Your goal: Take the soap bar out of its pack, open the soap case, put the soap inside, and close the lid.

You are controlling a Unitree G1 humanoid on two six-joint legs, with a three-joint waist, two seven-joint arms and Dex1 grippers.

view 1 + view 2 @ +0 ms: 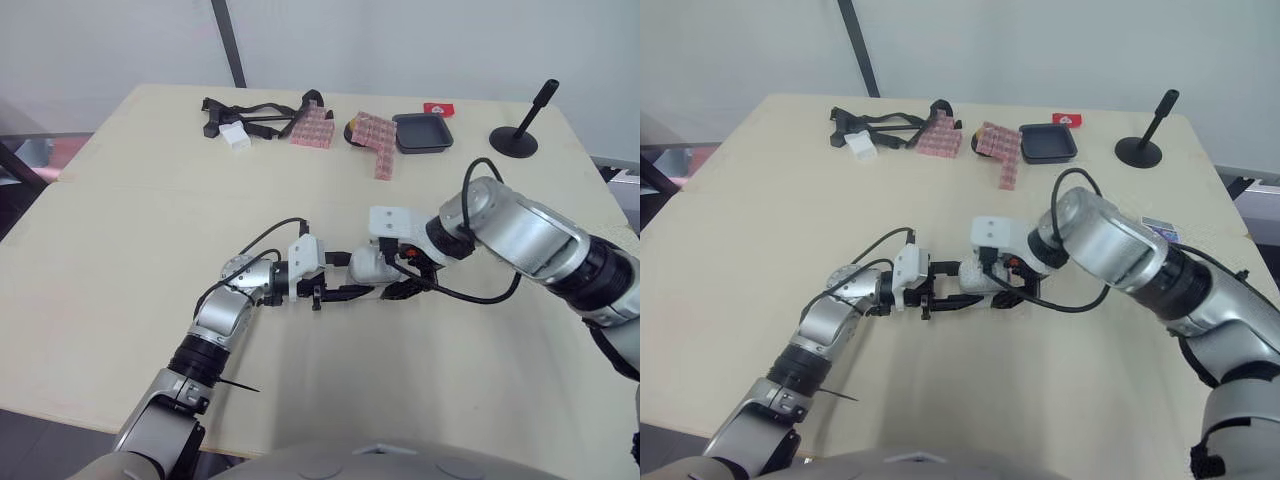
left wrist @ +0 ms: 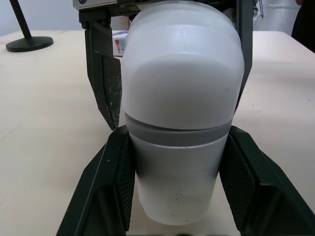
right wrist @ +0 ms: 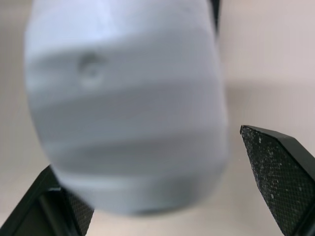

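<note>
Bright, even light; soft shadows.

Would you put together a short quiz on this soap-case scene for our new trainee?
1. True or false: the lid of the soap case stands open.
2. Multiple choice: what stands near the far right corner of the table? A) a black stand B) a mug C) a bottle
3. Fill in: the left gripper is shut on the ____.
Key: 1 false; 2 A; 3 soap case.
</note>
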